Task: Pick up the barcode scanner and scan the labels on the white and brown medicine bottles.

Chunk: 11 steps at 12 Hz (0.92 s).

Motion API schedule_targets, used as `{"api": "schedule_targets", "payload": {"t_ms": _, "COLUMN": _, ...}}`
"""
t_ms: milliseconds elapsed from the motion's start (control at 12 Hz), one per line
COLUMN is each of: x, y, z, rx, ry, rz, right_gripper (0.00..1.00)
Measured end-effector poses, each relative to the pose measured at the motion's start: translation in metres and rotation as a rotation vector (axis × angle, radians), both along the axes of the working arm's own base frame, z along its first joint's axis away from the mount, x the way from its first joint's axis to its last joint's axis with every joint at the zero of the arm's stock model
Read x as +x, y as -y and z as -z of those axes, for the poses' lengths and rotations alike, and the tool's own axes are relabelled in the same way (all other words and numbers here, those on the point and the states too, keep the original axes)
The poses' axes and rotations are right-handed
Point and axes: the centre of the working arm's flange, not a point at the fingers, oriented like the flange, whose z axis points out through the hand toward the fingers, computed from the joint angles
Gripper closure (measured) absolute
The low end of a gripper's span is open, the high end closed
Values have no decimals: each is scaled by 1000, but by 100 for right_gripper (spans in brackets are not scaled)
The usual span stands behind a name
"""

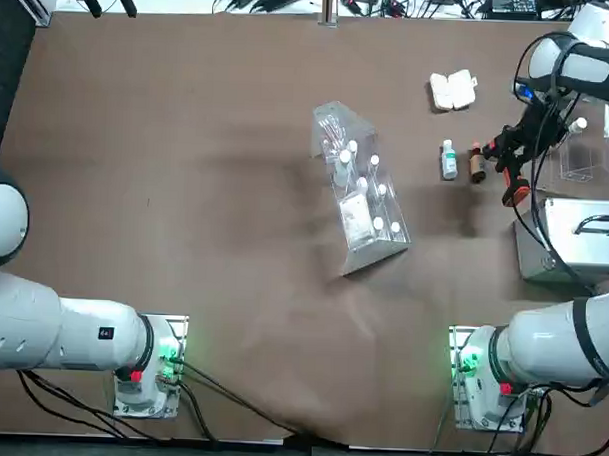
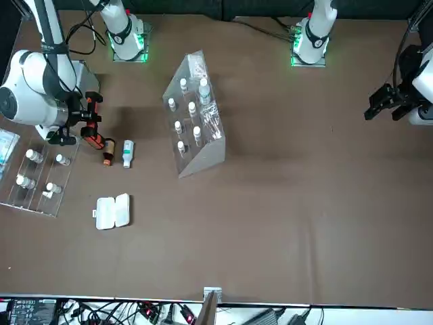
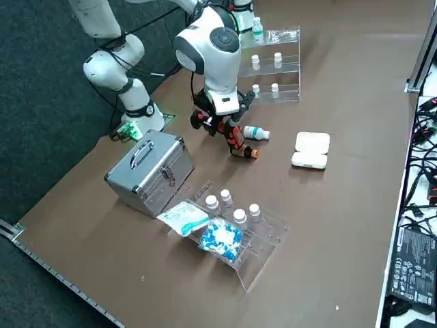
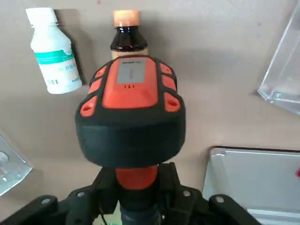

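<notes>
My right gripper [image 1: 507, 147] is shut on the handle of the orange and black barcode scanner [image 1: 515, 184], held above the table at the far right. In the wrist view the scanner head [image 4: 131, 110] fills the middle, with the gripper [image 4: 136, 199] clamped round its handle below. The scanner's front faces two small bottles lying side by side on the table. One is the white medicine bottle [image 4: 52, 54] with a teal band [image 1: 448, 159]. Beside it lies the brown medicine bottle [image 4: 126, 36] with an orange cap [image 1: 477, 164]; the scanner head partly covers it.
A silver metal case [image 1: 572, 240] stands just behind the gripper on my side. A white pill box [image 1: 452, 90] lies beyond the bottles. A clear rack of vials [image 1: 361, 195] sits mid-table, and another clear rack [image 3: 240, 224] with packets lies at the right edge.
</notes>
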Motion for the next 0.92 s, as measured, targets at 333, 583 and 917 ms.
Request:
{"api": "schedule_targets", "payload": {"t_ms": 333, "x": -1, "y": 6, "z": 2, "rx": 3, "ry": 0, "rz": 4, "right_gripper": 58}}
{"api": "schedule_targets", "payload": {"t_ms": 583, "x": -1, "y": 6, "z": 2, "rx": 3, "ry": 1, "rz": 4, "right_gripper": 58}}
{"api": "schedule_targets", "payload": {"t_ms": 917, "x": 5, "y": 4, "z": -4, "rx": 2, "ry": 15, "rz": -4, "right_gripper": 58}}
